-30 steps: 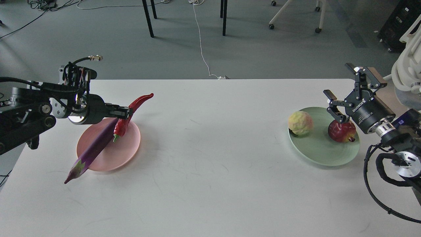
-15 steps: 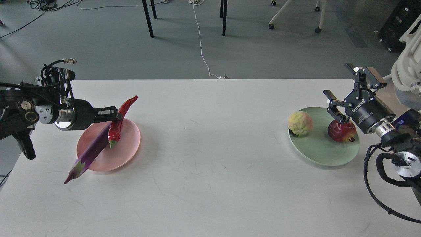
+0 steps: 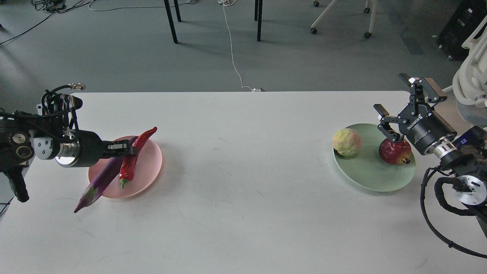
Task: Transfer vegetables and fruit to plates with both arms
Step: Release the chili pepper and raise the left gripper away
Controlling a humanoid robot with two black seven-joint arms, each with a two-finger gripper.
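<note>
Over pink plate (image 3: 150, 167), left gripper (image 3: 129, 149) clamps chili pepper (image 3: 133, 160): lower beside eggplant (image 3: 102, 180), then release; right gripper (image 3: 397, 108) spread wide.

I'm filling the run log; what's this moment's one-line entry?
left gripper: shut on chili pepper over pink plate | right gripper: open above pomegranate on green plate

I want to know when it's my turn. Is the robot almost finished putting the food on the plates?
Almost. The pomegranate and the yellow-green fruit already sit on the green plate, with the right gripper open above. The eggplant lies across the pink plate. The left gripper holds the chili over that plate; only letting go remains.
</note>
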